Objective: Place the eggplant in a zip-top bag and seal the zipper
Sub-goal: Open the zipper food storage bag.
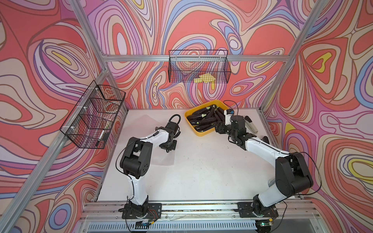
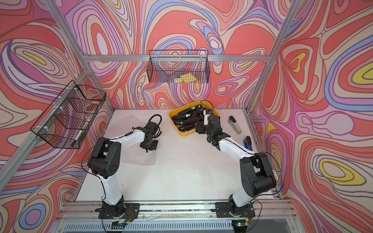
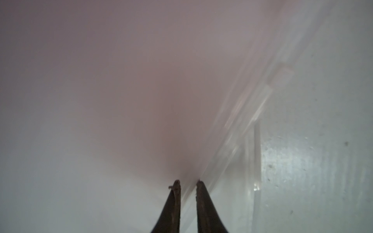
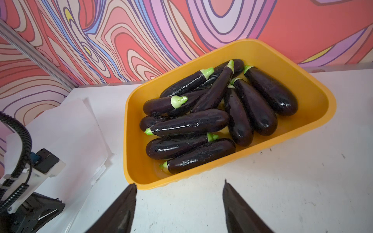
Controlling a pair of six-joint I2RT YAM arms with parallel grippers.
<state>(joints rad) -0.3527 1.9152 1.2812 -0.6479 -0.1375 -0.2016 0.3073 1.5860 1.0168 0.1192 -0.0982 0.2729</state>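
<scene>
White counter [image 1: 201, 171]. Clear zip-top bag [image 4: 66, 129] lies flat on it, under left end effector [image 3: 187, 182]: tips narrow, a slit between them. Zipper strip [image 3: 242, 113] runs toward the slit; cannot tell if pinched. Yellow tray [image 4: 314, 90] just ahead of right end effector [image 4: 179, 183], spread wide, empty. Nearest eggplant [image 4: 201, 155] in tray: long axis crosswise to the fingers, stem toward bag.

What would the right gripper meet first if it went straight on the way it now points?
Probably the near rim of the yellow tray, just ahead of the right gripper; its height is unclear.
</scene>
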